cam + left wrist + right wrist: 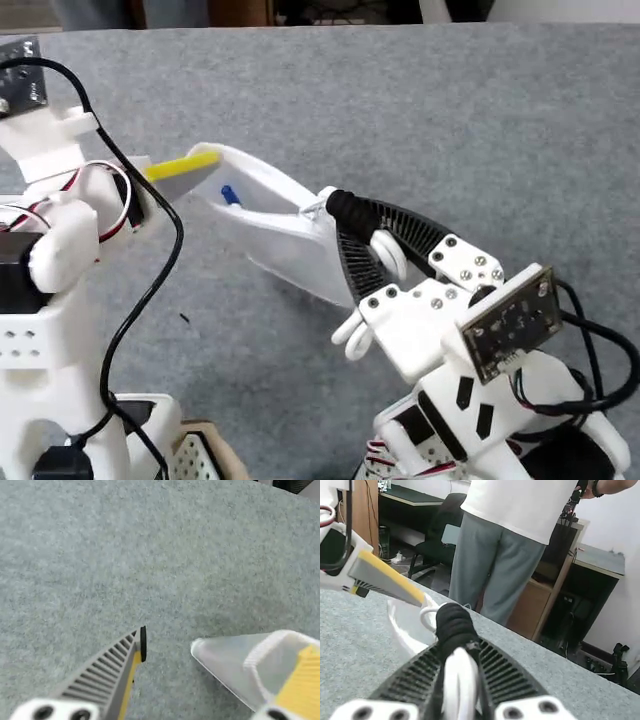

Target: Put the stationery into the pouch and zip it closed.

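**Pouch braced at both ends, zip not yet drawn**

My right tool (pixel 340 207) is clenched on the near end of the pouch (pixel 270 225), just beside the zip ring (pixel 315 205). That arm is folded low over the bench (pixel 450 120). The pouch spans slantwise between my two tools, mouth open, with a blue piece (pixel 229 195) inside. At its far end my left tool (pixel 195 168) has its jaws apart, one yellow-faced finger against the rim. I judge loading is about done. Next I need a firm hold on one end and an even pull of the slider along the mouth.
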You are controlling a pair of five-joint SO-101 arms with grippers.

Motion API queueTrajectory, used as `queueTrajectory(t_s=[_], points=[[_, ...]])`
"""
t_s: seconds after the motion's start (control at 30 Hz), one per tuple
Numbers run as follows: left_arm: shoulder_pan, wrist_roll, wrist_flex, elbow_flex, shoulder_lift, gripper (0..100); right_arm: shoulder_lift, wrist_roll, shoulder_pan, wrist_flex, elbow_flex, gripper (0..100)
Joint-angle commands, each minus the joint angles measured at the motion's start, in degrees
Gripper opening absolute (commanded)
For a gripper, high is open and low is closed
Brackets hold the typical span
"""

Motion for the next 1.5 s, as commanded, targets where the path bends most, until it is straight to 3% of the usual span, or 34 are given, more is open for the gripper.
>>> queueTrajectory(t_s=[0.0, 0.4, 0.6, 0.9, 1.13, 1.47], points=[[-0.48, -0.26, 0.0, -2.33, -0.7, 47, -0.48, -0.18, 0.53, -1.93, -2.59, 1.2], [-0.84, -0.18, 0.09, -2.42, -0.7, 47, -0.4, 0.0, 0.7, -2.02, -2.42, 1.2], [-0.92, -0.26, 0.09, -2.15, -0.7, 46, -0.48, 5.1, 1.76, -2.29, -2.68, 1.2], [-0.92, -0.26, 0.09, 8.04, -0.79, 47, -0.4, 5.1, 1.32, -4.66, -2.42, 1.2], [-0.92, -0.35, -0.09, 16.75, -0.53, 47, -0.4, -1.32, -0.62, -4.22, -1.27, 1.2], [-0.92, -0.44, -0.09, 21.14, -0.7, 47, -0.04, -3.87, -4.66, -4.57, 1.36, 1.2]])
